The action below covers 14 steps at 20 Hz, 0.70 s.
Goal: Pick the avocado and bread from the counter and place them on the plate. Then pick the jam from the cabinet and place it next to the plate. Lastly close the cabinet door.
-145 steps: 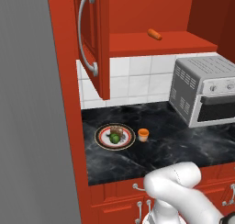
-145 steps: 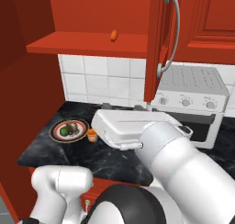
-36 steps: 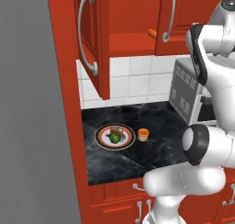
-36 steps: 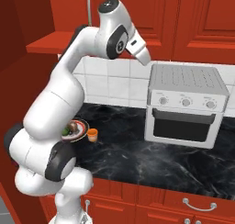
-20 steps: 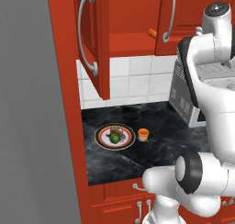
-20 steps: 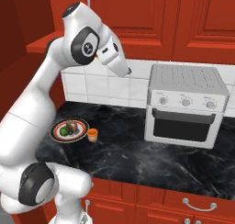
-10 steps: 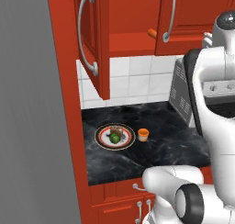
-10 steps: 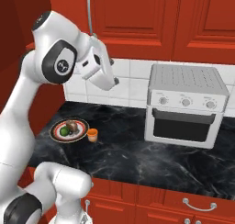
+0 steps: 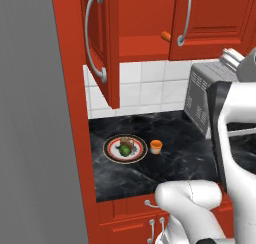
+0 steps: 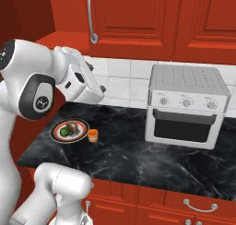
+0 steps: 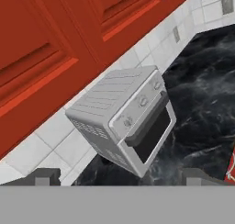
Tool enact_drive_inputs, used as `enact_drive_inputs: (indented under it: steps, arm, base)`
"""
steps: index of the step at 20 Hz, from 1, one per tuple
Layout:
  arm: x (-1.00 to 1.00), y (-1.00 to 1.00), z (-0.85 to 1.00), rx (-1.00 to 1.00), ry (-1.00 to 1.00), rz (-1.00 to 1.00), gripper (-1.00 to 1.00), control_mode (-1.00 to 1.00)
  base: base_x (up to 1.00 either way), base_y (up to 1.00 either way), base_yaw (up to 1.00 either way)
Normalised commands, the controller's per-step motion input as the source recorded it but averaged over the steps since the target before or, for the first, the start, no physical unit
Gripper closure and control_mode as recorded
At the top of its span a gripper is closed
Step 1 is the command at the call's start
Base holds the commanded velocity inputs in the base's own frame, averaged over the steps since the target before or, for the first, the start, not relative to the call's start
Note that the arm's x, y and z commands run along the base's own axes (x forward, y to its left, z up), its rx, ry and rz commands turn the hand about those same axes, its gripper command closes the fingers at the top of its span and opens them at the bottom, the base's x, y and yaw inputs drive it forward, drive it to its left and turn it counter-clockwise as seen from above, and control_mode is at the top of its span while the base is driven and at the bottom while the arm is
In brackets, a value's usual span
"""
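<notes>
The plate (image 9: pixel 110 149) (image 10: pixel 82 125) lies on the black counter (image 9: pixel 180 158) (image 10: pixel 138 159) and carries the avocado (image 9: pixel 125 150) (image 10: pixel 64 132) and the bread (image 9: pixel 126 141) (image 10: pixel 72 126). Just right of the plate stands the jam (image 9: pixel 156 146) (image 10: pixel 93 135). My gripper (image 10: pixel 97 77) (image 11: pixel 120 178) hangs well to the right of the plate and jam, back towards me, open and empty. The cabinet's right door (image 9: pixel 210 18) (image 10: pixel 133 16) sits flush. Its left door (image 9: pixel 100 43) stands swung out towards me.
A silver toaster oven (image 10: pixel 186 106) (image 11: pixel 124 122) (image 9: pixel 200 95) stands on the counter to the right, and the hand looks at it. An orange carrot-like item (image 9: pixel 165 36) lies on the cabinet shelf. Red drawers (image 10: pixel 184 203) run below the counter.
The right cabinet door, open seven seconds ago, now sits flush. Over the last second my arm has swung down and away from the cabinet, gripper still open.
</notes>
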Motion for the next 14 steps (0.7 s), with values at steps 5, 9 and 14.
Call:
enact_drive_inputs:
  steps: [5,9,14]
  arm:
    - [-0.78,0.16,-0.01,-0.15,-0.01,0.11,-1.0,-1.0]
    - [-0.61,0.26,0.0,-0.16,-0.04,0.03,-1.0,-1.0]
    - [-0.43,0.35,0.0,-0.23,0.01,0.0,-1.0,-1.0]
  base:
    - [0.0,0.0,0.0]
    - [0.0,0.0,0.0]
    - [0.0,0.0,0.0]
